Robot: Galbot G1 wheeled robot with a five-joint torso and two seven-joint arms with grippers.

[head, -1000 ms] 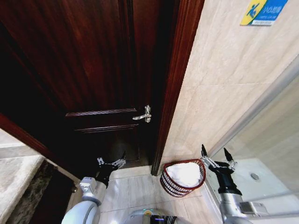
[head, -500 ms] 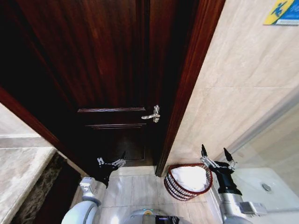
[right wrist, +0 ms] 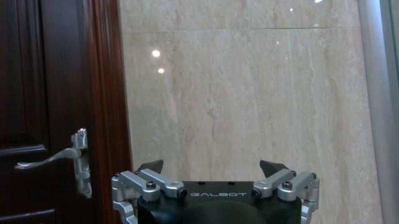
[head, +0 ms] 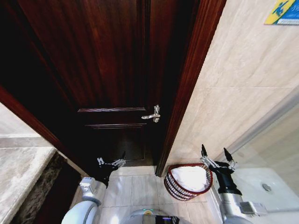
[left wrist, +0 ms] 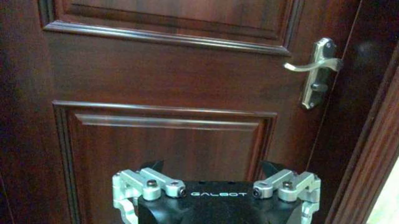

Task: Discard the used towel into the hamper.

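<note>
Towel point(head: 190, 177) (white, bunched) lies inside hamper point(head: 174, 185), on floor at 5 o'clock of head view, beside door frame point(head: 187, 88). Right gripper point(head: 216, 156) at hamper's 3 o'clock, fingers released, empty. Left gripper point(head: 111, 162) at 7 o'clock, fingers released. Judgement: discard looks done.

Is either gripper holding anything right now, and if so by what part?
Nothing is held. The left gripper and right gripper are both open and empty; the towel lies in the hamper.

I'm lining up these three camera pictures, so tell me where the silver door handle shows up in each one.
Head view: the door handle sits mid-picture on the dark wooden door, beside the door frame.
Left wrist view: upper right, above the left gripper.
Right wrist view: lower left, beside the right gripper.
Shared landmark: the dark wooden door.
</note>
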